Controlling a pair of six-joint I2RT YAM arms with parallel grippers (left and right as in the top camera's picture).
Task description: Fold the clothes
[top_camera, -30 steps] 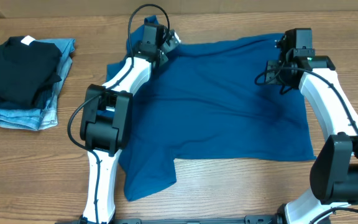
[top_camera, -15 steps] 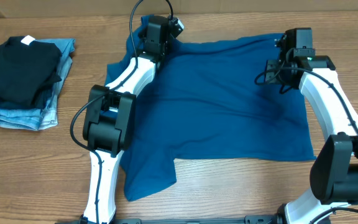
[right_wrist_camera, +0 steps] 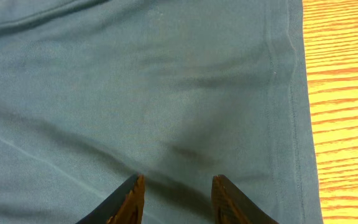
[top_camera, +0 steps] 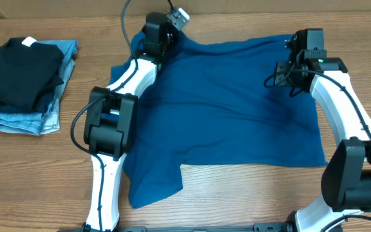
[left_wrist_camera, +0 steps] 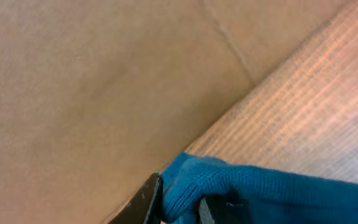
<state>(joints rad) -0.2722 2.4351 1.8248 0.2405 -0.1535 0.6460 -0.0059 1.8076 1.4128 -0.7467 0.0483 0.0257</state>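
Note:
The teal-blue shirt (top_camera: 237, 109) lies spread across the middle of the wooden table (top_camera: 250, 193), one sleeve hanging toward the near left. My left gripper (top_camera: 171, 26) is at the shirt's far left corner. In the left wrist view it (left_wrist_camera: 179, 202) is shut on a ribbed fold of the shirt (left_wrist_camera: 278, 193), held a little above the table. My right gripper (top_camera: 299, 64) hovers over the shirt's far right part. Its jaws (right_wrist_camera: 176, 182) stand open just over flat cloth (right_wrist_camera: 166, 81), with the stitched hem (right_wrist_camera: 294, 93) to their right.
A folded black garment with a white tag (top_camera: 21, 67) rests on light-blue jeans (top_camera: 18, 119) at the far left of the table. A tan wall (left_wrist_camera: 104, 74) rises right behind the table's far edge, close to my left gripper. Bare wood (right_wrist_camera: 347, 93) borders the hem.
My left gripper has closed on the shirt's far left edge and swung up and back toward the wall, lifting that cloth. The right arm has stayed still.

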